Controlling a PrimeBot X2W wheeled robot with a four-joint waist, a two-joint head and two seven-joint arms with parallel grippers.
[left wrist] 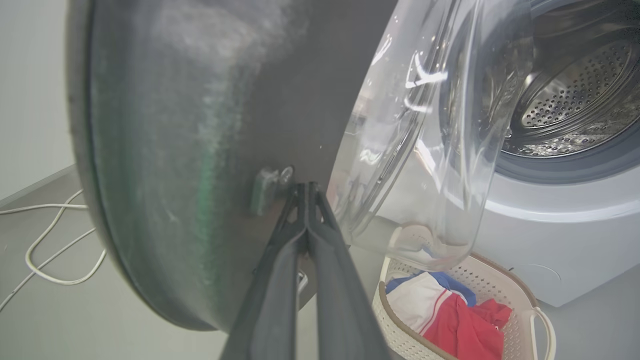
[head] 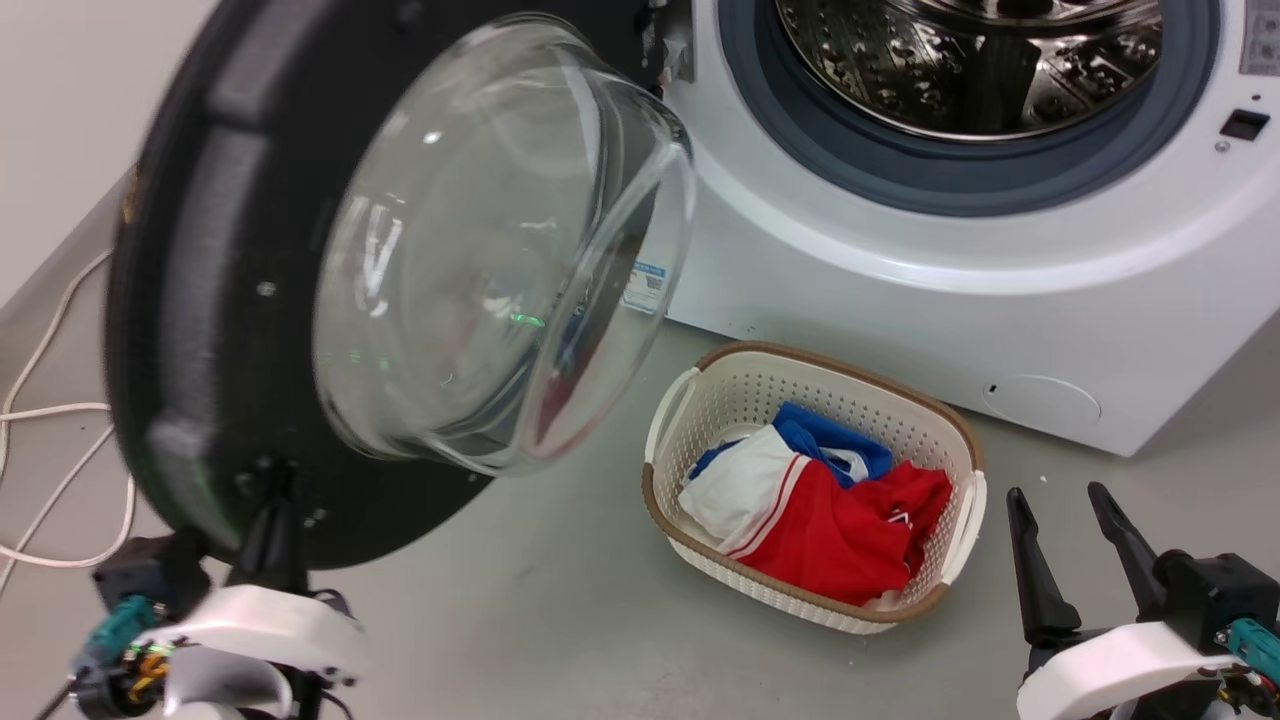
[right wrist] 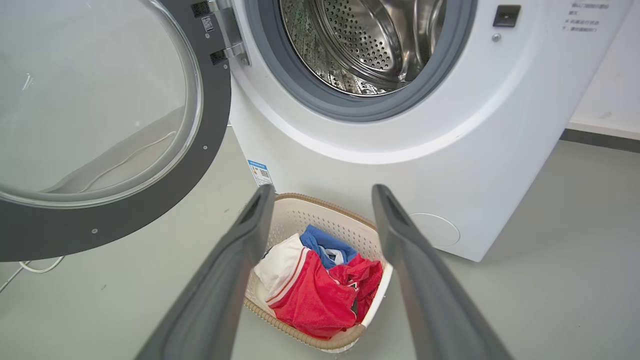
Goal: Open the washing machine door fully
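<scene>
You have the washing machine door [head: 230, 300] swung well away from the opening. In the head view it fills the upper left of the frame, its black inner face turned toward the camera, and the glass bowl window [head: 500, 250] bulges out to the right. Its hinge [right wrist: 231, 35] sits at the top of the right wrist frame, left of centre, on the front of the washing machine [head: 900, 300]. The machine takes up the upper right of the head view, where the steel drum [head: 970, 60] is exposed inside the grey seal [head: 960, 180].

Your left gripper [head: 278, 482] is at the lower left of the head frame. Its jaws are clenched together with nothing between them. In the left wrist view, the tips meet the door's black face just beside a small pale fitting [left wrist: 265, 190]. Your right gripper [head: 1055, 495] is at the lower right, its jaws spread wide and empty, well apart from the door.

A laundry basket [head: 720, 390] stands on the floor [head: 560, 620] just in front of the machine, below centre, holding red, white and blue clothes [head: 840, 530]. A blue sticker [head: 645, 285] shows through the glass, a round flap [head: 1040, 400] sits low on the machine's front, and a white cable [head: 40, 420] loops along the left edge.
</scene>
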